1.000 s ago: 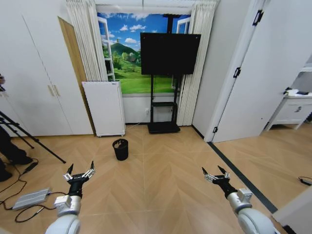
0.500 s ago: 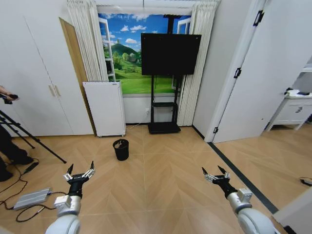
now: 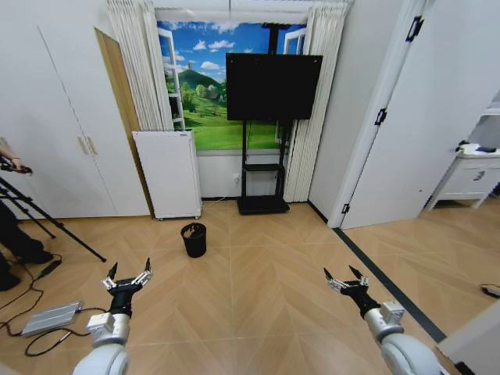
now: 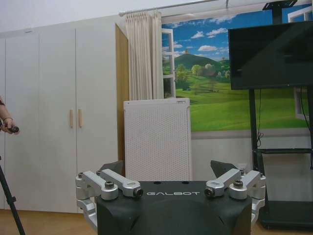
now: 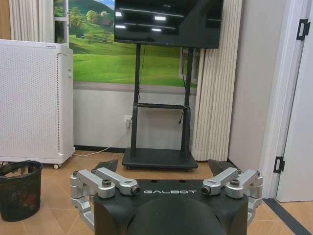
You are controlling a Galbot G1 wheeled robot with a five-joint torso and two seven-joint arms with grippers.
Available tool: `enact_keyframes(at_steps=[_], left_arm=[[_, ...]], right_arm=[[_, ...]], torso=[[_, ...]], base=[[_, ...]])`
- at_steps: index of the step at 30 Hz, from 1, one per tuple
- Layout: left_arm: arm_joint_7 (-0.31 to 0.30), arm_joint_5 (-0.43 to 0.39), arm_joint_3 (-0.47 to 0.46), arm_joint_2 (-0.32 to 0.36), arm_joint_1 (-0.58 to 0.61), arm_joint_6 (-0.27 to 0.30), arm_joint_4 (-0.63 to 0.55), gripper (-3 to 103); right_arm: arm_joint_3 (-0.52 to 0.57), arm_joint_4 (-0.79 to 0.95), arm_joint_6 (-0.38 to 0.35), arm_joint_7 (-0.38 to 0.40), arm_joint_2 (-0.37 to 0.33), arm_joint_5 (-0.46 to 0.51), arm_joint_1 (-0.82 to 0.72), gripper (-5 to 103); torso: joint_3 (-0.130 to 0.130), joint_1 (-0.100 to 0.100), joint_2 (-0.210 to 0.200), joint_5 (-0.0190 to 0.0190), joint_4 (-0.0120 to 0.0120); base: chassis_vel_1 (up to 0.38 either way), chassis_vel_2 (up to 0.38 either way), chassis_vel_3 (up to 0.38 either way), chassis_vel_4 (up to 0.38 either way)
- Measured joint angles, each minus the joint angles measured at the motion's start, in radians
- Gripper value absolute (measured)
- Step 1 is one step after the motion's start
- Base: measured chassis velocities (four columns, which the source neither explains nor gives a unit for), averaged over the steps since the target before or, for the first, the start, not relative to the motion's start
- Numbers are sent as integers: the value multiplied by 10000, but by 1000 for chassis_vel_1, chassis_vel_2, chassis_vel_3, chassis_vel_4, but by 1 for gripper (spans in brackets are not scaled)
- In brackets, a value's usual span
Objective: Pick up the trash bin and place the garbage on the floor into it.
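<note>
The trash bin (image 3: 194, 240), a small black round mesh basket, stands on the wood floor ahead and slightly left of centre, just in front of the white appliance. The right wrist view has the bin (image 5: 19, 188) at its edge. The garbage on the floor is out of view. My left gripper (image 3: 127, 273) is open and hovers well above the floor, well short of the bin and left of it. My right gripper (image 3: 344, 279) is open too, far to the bin's right. Each wrist view shows its own gripper spread and holding nothing: left (image 4: 168, 169), right (image 5: 164, 165).
A white perforated appliance (image 3: 166, 173) stands against the back wall. Beside it is a TV (image 3: 273, 86) on a black stand with a floor base (image 3: 262, 205). A tripod leg (image 3: 55, 226), cables and a grey box (image 3: 51, 318) lie at the left. A dark floor strip (image 3: 375, 269) runs along the right.
The whole picture has shifted very slightly, so the camera moved a little. Both arms and the bin keep their places.
</note>
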Motion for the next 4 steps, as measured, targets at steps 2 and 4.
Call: enact_keyframes(at_steps=[2, 4], left_arm=[[0, 0, 0, 0, 0, 0, 0, 98], [0, 0, 0, 0, 0, 0, 0, 98]], right_arm=[[0, 0, 0, 0, 0, 0, 0, 100], [0, 0, 0, 0, 0, 0, 0, 100]], torso=[[0, 0, 0, 0, 0], [0, 0, 0, 0, 0]], base=[[0, 0, 0, 0], [0, 0, 0, 0]])
